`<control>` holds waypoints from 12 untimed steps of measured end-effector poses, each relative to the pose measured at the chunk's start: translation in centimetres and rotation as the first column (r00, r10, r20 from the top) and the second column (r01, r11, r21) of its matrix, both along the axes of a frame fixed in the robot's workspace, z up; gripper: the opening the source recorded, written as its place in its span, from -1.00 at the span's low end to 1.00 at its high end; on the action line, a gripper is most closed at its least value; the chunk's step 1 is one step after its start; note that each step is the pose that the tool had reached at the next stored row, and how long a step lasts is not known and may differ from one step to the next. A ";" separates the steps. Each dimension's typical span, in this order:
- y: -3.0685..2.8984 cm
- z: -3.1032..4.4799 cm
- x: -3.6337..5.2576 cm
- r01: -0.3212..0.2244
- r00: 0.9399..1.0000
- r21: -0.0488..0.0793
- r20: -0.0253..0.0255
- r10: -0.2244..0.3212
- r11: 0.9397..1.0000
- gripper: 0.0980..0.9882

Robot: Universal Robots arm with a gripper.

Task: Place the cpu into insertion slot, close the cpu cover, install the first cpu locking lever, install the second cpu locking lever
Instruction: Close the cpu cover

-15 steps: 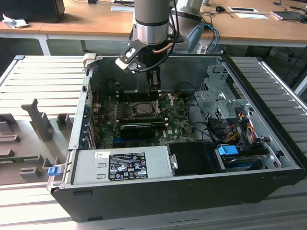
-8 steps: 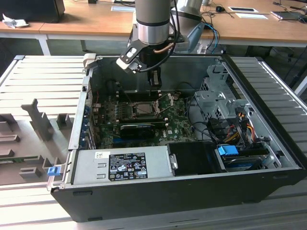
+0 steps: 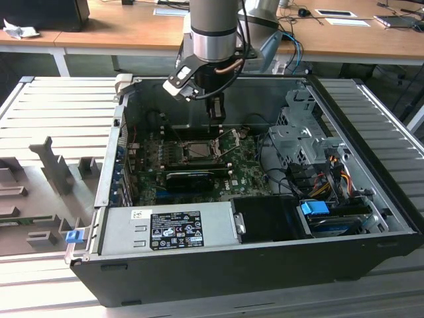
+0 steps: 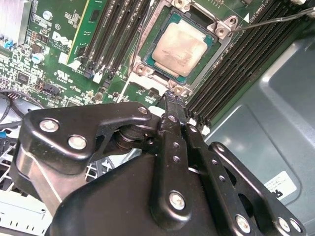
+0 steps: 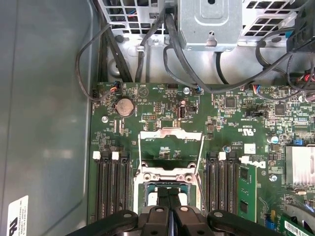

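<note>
Where the arm reaches down into the open computer case, the claw is found clenched: its two black fingers lie pressed side by side and nothing is seen between them. Just ahead of the claw's tips sits the insertion slot, part of the green motherboard. The cpu lies flat inside it, pale metal face upward and square to the rim. It is apart from the claw and ungripped.

The claw's tips stand over the near edge of the slot, close beside a corner screw; whether they touch the rim cannot be told.

The cpu cover is not closed. In the first wrist view it stands beyond the claw, on the far side of the slot, tilted up and back, with green board showing through its large window. A thin metal lever runs out from a corner of the slot to one side of the claw. Rows of black memory slots flank the claw on both sides.

In the exterior view the claw hangs upright over the middle of the board. A grey power supply lies nearer the camera than the claw, and the case rests on a ribbed grey counter
</note>
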State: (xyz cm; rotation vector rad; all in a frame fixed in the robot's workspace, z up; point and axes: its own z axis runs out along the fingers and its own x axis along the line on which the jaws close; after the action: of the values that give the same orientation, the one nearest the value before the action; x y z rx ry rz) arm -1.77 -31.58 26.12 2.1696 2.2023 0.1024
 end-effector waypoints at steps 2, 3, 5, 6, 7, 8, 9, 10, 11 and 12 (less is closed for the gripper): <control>0.00 0.00 0.07 0.000 1.000 0.000 0.000 0.000 1.000 -0.98; 0.02 0.00 0.11 0.000 1.000 0.000 0.000 0.000 1.000 -0.98; 0.03 0.00 0.16 0.000 1.000 0.000 0.000 0.000 1.000 -0.98; 0.03 0.00 0.20 0.000 1.000 0.000 0.000 0.000 1.000 -0.98; 0.03 0.00 0.23 0.000 1.000 0.000 0.000 0.000 1.000 -0.98; 0.03 0.00 0.27 0.000 1.000 0.000 0.000 0.000 1.000 -0.98; 0.03 0.00 0.30 0.000 1.000 0.000 0.000 0.000 1.000 -0.98; 0.03 0.00 0.34 0.000 1.000 0.000 0.000 0.000 1.000 -0.98; 0.03 0.00 0.37 0.000 1.000 0.000 0.000 0.000 1.000 -0.98; 0.03 0.00 0.40 0.000 1.000 0.000 0.000 0.000 1.000 -0.98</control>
State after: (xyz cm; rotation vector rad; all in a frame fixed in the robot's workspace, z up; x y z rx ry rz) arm -1.37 -31.55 26.12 2.1696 2.2023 0.1024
